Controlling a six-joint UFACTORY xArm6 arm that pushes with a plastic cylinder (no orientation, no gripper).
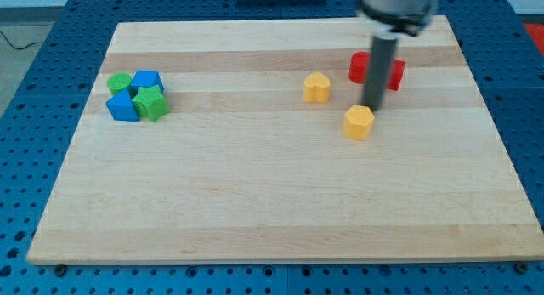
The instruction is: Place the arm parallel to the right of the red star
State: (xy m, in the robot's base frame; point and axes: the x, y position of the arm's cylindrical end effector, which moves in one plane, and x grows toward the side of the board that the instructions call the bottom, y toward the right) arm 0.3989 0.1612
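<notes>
Two red blocks sit side by side near the view's top right, one (360, 67) to the left of the rod and one (397, 72) to its right. The rod hides part of each, so I cannot tell which is the star. My tip (372, 108) is just below the red blocks, between them. It is next to the upper right edge of a yellow block (359, 122). I cannot tell whether they touch.
A second yellow block (317, 87) lies to the left of the red blocks. At the view's left is a tight cluster: a green round block (120, 82), a blue block (148, 79), another blue block (122, 106) and a green star (152, 103).
</notes>
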